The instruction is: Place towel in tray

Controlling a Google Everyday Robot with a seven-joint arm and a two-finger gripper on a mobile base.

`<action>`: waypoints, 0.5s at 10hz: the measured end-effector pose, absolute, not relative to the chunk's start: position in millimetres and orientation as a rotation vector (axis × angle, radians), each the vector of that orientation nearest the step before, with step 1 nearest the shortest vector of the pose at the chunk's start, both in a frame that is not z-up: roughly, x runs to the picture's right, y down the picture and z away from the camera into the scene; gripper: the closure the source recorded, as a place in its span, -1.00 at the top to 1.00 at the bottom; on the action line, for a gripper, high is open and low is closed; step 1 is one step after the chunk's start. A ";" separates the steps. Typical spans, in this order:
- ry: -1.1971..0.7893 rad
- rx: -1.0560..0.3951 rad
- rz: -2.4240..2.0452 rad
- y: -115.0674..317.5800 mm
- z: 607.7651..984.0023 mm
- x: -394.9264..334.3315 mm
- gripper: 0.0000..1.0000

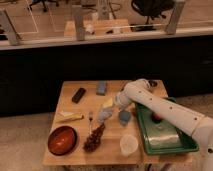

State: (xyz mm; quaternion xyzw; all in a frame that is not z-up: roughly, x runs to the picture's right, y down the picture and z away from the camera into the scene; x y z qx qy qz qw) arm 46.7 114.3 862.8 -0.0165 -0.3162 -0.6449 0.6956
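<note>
In the camera view, a light wooden square table (66,102) stands on a pale beige floor (25,145). Behind it is a dark low wall (45,65), and above that a glass railing with grey posts (79,22). Beyond the glass there are a pale floor and a black office chair (150,7).

The white robot arm (165,111) comes in from 4 o'clock and bends over the far side of the table. Its gripper (114,104) is just above the table centre. The crumpled grey-blue towel (103,115) is directly below it, at the centre and outside the tray. If the claw grips the towel or only hangs over it, I cannot tell.

The green plastic rectangular tray (186,141) fills the 3 o'clock side and holds a small round red fruit (156,116). A second grey-blue lump (124,117) lies between towel and tray.

At 8 o'clock sits a round red-brown bowl (62,140), at 5 o'clock a white cup (129,145), at 11 o'clock a black flat block (78,95), and at 12 o'clock a grey-blue block (102,88).
</note>
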 end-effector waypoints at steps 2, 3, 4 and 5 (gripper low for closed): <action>-0.729 -0.032 -1.470 116.9 858.3 28.1 0.60; -0.735 -0.034 -1.484 120.3 857.6 23.5 0.60; -0.738 -0.034 -1.495 122.4 858.3 19.8 0.60; -0.742 -0.033 -1.501 124.7 860.3 15.1 0.60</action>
